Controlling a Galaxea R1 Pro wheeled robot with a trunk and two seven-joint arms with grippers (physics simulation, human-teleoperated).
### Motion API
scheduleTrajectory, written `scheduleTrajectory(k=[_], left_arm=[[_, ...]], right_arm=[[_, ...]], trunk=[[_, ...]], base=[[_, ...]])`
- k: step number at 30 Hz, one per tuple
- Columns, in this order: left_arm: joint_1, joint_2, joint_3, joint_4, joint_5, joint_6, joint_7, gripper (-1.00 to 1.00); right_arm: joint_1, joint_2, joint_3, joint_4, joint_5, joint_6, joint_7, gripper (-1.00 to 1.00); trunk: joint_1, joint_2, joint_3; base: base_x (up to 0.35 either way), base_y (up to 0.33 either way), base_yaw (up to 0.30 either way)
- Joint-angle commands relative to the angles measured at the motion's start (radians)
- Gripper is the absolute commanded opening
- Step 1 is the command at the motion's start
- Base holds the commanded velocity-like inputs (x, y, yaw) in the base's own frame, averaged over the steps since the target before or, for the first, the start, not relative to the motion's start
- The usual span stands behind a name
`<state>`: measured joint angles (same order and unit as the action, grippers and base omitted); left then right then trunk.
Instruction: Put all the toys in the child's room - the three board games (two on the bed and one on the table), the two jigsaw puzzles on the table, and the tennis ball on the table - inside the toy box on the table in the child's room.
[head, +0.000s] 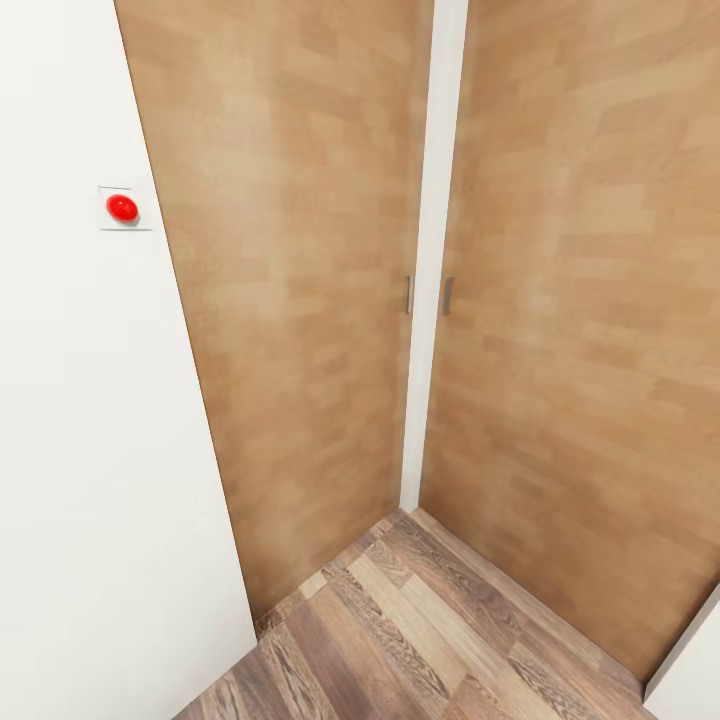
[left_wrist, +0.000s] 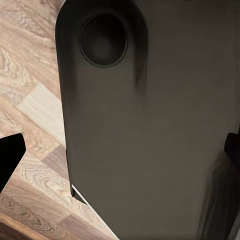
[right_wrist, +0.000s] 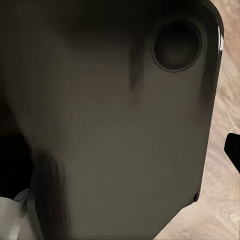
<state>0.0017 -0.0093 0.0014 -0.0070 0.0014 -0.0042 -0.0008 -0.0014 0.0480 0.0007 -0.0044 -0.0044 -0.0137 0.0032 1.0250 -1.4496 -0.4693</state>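
Two wooden doors (head: 300, 280) fill centre frame w/ slim handles (head: 409, 295), red button (head: 122, 208) upper left, plank floor (head: 420, 630) at bottom. No toys seen; robot likely en route, must turn toward child's room. Pincer state: can't tell, either arm.
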Motion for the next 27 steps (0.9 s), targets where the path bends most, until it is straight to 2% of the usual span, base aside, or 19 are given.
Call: scheduleTrajectory(k=[1, 10, 27], left_arm=[[0.0, 0.0, 0.0, -0.001, 0.0, 0.0, 0.0, 1.0], [0.0, 0.0, 0.0, -0.001, 0.0, 0.0, 0.0, 1.0], [0.001, 0.0, 0.005, -0.001, 0.003, -0.001, 0.0, 1.0]], right_arm=[[0.0, 0.0, 0.0, 0.0, 0.0, -0.002, 0.001, 1.0], [0.0, -0.002, -0.001, 0.0, -0.004, -0.007, 0.004, 1.0], [0.0, 0.001, -0.004, 0.0, -0.009, -0.008, 0.009, 1.0]], trunk=[[0.0, 0.0, -0.001], [0.0, 0.0, -0.001], [0.0, 0.0, -0.001]], base=[[0.0, 0.0, -0.033], [0.0, 0.0, -0.165], [0.0, 0.0, -0.267]])
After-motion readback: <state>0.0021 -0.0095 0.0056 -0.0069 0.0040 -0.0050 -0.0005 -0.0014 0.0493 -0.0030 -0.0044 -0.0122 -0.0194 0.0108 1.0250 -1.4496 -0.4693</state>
